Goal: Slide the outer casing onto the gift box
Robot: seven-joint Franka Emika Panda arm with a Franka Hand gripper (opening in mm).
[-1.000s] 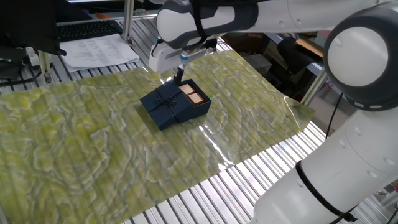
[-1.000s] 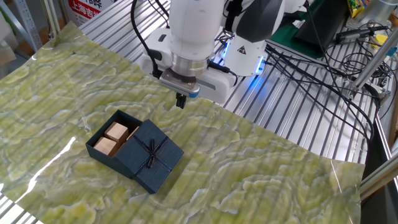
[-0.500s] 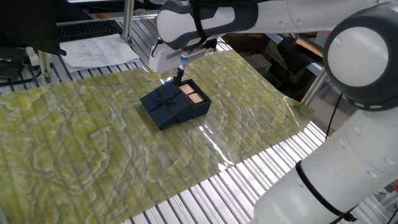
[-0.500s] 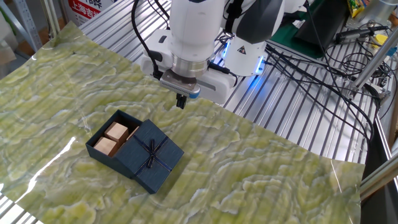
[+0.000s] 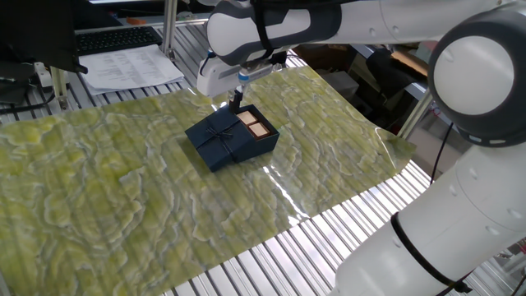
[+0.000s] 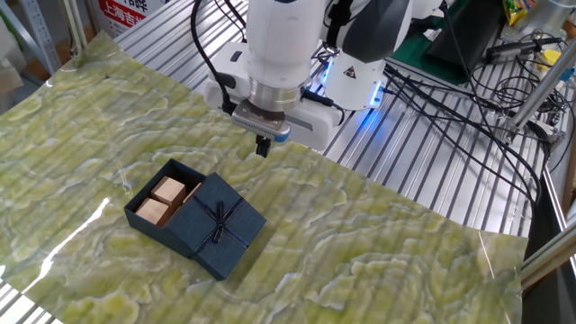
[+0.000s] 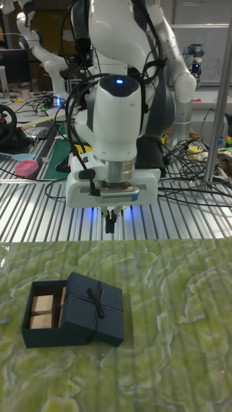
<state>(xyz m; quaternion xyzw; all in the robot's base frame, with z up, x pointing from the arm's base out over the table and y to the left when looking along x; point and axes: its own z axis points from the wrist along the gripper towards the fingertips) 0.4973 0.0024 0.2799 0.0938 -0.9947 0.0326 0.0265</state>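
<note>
Green-and-yellow marbled mat (image 6: 378, 243) laid over a slatted metal table (image 6: 423, 153), with the outer casing (image 6: 220, 225) resting on it, bow uppermost, partly covering the gift box (image 6: 155, 205); two tan blocks show in the uncovered end of the tray. The gripper (image 6: 262, 144) hangs above the mat behind the two boxes, apart from both, its fingers drawn together with no visible gap and nothing between them. In the tall fixed view the gripper (image 7: 111, 223) sits above and behind the casing (image 7: 94, 308), with the box (image 7: 40, 320) projecting to the left. Surroundings: printed papers (image 5: 131, 66) beyond the mat's far edge, cables (image 6: 468, 99) and a blue-lit unit (image 6: 355, 76) behind the arm; none lies between gripper and boxes. Compared with the earlier frames, boxes and gripper appear unchanged in position.
</note>
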